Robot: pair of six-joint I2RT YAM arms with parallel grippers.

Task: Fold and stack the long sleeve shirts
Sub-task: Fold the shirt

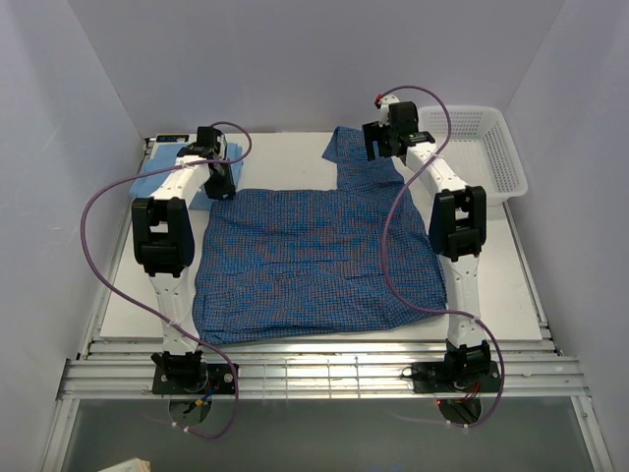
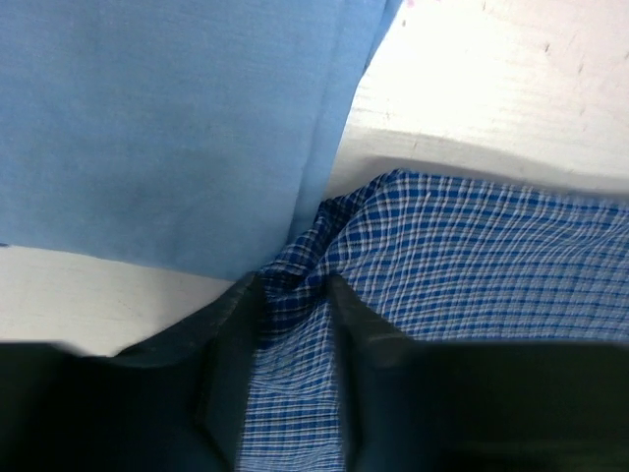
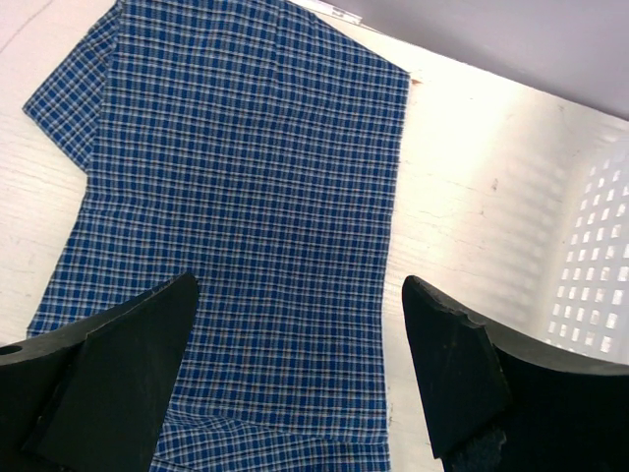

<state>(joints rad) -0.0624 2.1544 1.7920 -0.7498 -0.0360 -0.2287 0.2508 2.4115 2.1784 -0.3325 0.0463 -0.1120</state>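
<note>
The dark blue checked shirt (image 1: 314, 261) lies spread flat across the middle of the table, one sleeve (image 1: 359, 157) reaching to the far right. The plain light blue shirt (image 1: 162, 177) lies folded at the far left. My left gripper (image 2: 293, 285) is shut on a bunched corner of the checked shirt (image 2: 472, 246), right beside the light blue shirt's (image 2: 167, 118) edge. My right gripper (image 3: 300, 295) is open and empty, hovering above the checked sleeve (image 3: 236, 167). In the top view the left gripper (image 1: 221, 177) is at the shirt's far left corner, the right gripper (image 1: 385, 147) over the sleeve.
A white plastic mesh basket (image 1: 486, 147) stands at the far right; its wall shows in the right wrist view (image 3: 595, 265). White table surface (image 1: 285, 157) lies between the two shirts at the back. Enclosure walls close in on both sides.
</note>
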